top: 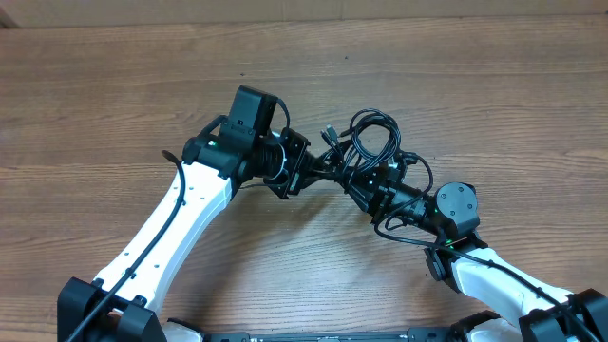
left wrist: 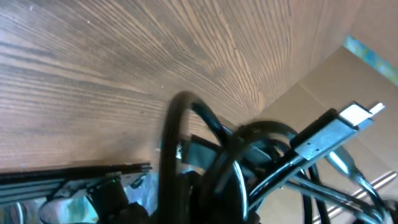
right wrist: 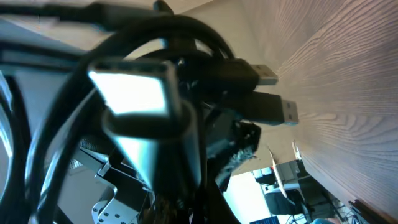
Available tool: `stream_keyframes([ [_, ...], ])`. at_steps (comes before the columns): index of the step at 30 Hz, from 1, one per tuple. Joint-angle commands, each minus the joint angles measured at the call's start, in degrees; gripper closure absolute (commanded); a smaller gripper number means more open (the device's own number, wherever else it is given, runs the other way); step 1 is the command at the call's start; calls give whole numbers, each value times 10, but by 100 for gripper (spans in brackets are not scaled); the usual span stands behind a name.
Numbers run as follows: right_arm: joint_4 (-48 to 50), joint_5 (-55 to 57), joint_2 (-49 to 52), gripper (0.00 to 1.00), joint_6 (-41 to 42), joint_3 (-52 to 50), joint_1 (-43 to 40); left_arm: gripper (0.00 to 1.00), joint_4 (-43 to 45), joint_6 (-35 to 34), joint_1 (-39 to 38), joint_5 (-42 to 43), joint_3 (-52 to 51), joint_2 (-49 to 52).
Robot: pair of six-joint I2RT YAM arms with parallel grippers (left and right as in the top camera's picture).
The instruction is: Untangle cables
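Note:
The cables [top: 372, 142] are thin black cords bunched in loops at the table's middle, lifted between both grippers. My left gripper [top: 326, 169] reaches in from the left and is shut on the bundle's left side. My right gripper [top: 361, 186] comes from the lower right and is shut on the bundle's lower strands. In the left wrist view a thick black loop [left wrist: 177, 155] runs down towards the jaws, and a silvery-tipped plug [left wrist: 339, 127] sticks out to the right. The right wrist view is filled by a large silvery plug [right wrist: 134, 93] and two USB plugs [right wrist: 277, 111]; the fingers are hidden.
The wooden table [top: 142, 95] stretches all round the arms. A cardboard box [left wrist: 336, 81] shows at the right of the left wrist view. The right arm's own thicker black cable [top: 408, 236] loops beside its wrist.

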Motion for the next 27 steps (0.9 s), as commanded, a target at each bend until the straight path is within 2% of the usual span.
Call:
stream_keyframes([
  [1, 10, -8, -1, 96, 0, 7, 2, 96, -2, -8, -1, -11, 7, -5],
  [11, 10, -43, -1, 96, 0, 7, 2, 96, -2, -8, 1, -56, 7, -5],
  [23, 10, -211, -1, 96, -5, 7, 2, 96, -1, -48, 25, -180, 7, -5],
  [27, 10, -240, -1, 96, -5, 7, 2, 96, 3, -49, 42, -188, 7, -5],
])
